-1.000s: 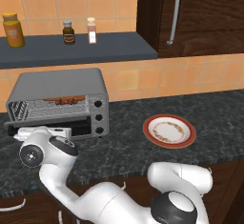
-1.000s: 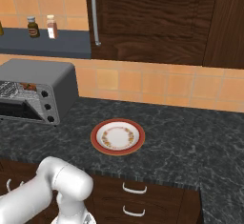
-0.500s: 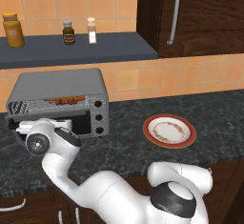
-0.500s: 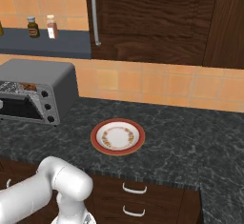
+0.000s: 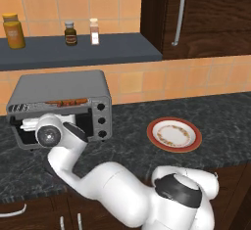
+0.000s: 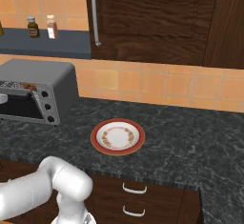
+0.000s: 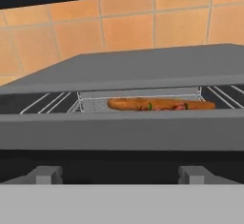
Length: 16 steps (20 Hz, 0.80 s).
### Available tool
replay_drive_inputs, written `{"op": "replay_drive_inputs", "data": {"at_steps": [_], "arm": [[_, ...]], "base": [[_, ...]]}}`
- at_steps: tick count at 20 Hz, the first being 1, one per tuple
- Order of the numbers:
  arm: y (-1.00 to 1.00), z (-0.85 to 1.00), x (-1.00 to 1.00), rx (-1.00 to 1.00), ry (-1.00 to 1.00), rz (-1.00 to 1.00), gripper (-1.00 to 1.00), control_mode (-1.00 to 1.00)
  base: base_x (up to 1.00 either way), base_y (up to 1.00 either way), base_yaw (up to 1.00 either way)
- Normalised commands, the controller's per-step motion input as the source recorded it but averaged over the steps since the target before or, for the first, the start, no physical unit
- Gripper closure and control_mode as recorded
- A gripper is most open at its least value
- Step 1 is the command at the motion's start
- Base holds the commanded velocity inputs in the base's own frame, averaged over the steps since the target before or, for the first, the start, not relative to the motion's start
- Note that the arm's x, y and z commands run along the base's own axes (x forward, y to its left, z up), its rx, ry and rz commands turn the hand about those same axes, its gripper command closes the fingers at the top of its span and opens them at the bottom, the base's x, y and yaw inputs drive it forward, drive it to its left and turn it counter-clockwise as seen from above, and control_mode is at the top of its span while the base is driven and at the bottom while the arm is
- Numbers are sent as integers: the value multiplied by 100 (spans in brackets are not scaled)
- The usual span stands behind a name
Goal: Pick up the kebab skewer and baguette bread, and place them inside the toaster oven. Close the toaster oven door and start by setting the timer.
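Dark speckled stone forms the counter (image 5: pixel 206 111), which is backed by orange wall tiles (image 5: pixel 147 80). At the far left of a grey shelf (image 5: pixel 78 50) an orange jar (image 5: pixel 13 30) is seen, then a small brown bottle (image 5: pixel 70 33) and a pale shaker (image 5: pixel 94 32). Below the shelf the toaster oven (image 5: pixel 61 104) stands on the counter, its door tilted partly open. On the wire rack inside, the baguette bread (image 7: pixel 136 104) and the kebab skewer (image 7: pixel 183 106) lie together in one line, touching. The gripper is placed just in front of the door, and its jaws are spread wide, with nothing held. Further right a red-rimmed plate (image 5: pixel 174 134) lies on the counter, and dark wooden cabinets (image 5: pixel 201 16) are mounted above.
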Motion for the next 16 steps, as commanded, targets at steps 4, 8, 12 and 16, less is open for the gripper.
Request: {"op": "replay_drive_inputs", "data": {"at_steps": [4,8,12,16], "arm": [[-21,-37,29,0,0,10,-100,-100],[-19,-37,28,0,0,10,-100,-100],[-16,-37,28,0,0,9,-100,-100],[-6,-24,15,0,0,7,-100,-100]], "base": [[0,0,0],[0,0,0],[0,0,0],[0,0,0]]}}
